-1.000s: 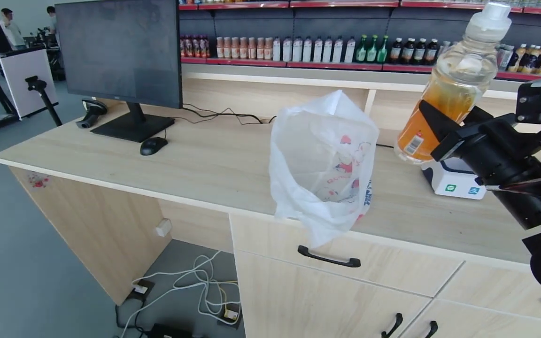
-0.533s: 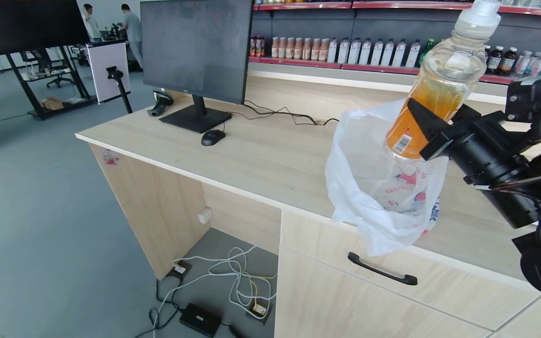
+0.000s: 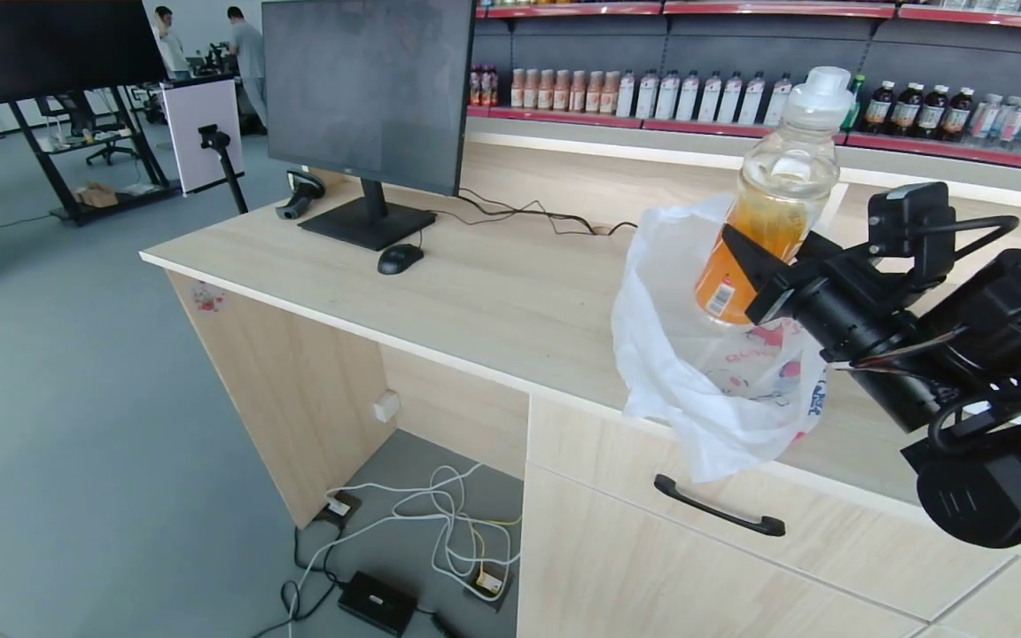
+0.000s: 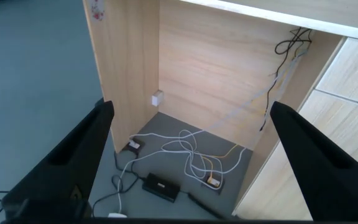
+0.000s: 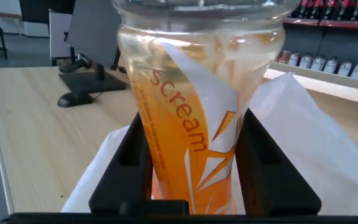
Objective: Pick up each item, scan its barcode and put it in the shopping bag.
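Right tool (image 3: pixel 741 266) is clamped around the lower half of the orange drink bottle (image 3: pixel 776 190), holding it tilted just above the open mouth of the shopping bag (image 3: pixel 697 390). Scanning is probably done, with lowering and release left. Left tool (image 4: pixel 191 112) hangs spread wide, holding nothing. The bag sags over the worktop's (image 3: pixel 493 292) front edge and could topple; the mouse (image 3: pixel 400 259) and monitor (image 3: pixel 369 97) stand well away from the bag.

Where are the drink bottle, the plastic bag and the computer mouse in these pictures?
Clear plastic bottle with orange label (image 3: pixel 772 211): head view, on its body just above the label.
White plastic shopping bag (image 3: pixel 679 390): head view, on its front wall.
Black computer mouse (image 3: pixel 400 258): head view, on its top.
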Available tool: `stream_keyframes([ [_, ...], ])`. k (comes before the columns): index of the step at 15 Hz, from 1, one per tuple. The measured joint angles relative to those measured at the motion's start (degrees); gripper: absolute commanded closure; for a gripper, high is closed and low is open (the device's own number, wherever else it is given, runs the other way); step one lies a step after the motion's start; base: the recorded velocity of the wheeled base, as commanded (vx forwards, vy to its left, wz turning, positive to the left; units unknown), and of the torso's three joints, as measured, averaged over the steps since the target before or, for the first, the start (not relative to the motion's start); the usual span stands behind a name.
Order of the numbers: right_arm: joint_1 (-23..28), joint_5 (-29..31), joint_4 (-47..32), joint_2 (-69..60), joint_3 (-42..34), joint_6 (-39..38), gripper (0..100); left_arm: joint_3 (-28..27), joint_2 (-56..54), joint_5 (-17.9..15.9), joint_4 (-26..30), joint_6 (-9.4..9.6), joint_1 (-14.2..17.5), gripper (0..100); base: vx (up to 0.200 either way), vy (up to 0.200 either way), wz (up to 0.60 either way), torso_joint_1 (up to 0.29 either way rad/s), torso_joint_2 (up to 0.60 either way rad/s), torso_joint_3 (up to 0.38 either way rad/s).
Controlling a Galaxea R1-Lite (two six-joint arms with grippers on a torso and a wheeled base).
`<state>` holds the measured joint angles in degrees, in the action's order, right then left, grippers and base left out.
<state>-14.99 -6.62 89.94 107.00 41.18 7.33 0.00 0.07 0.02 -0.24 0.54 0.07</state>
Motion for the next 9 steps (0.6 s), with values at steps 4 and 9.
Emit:
stream_keyframes([
  [4,0.41,0.06,0.05,3.61,1.05,-0.02,100,0.00,0.00,-0.02,0.00,-0.02,-0.02,0,0.000,0.000,0.00,0.000,0.00,0.000],
  [9,-1.54,0.02,-0.02,6.38,0.55,-0.13,100,0.00,0.00,-0.02,0.02,0.00,0.02,0,0.000,0.000,0.00,0.000,0.00,0.000],
])
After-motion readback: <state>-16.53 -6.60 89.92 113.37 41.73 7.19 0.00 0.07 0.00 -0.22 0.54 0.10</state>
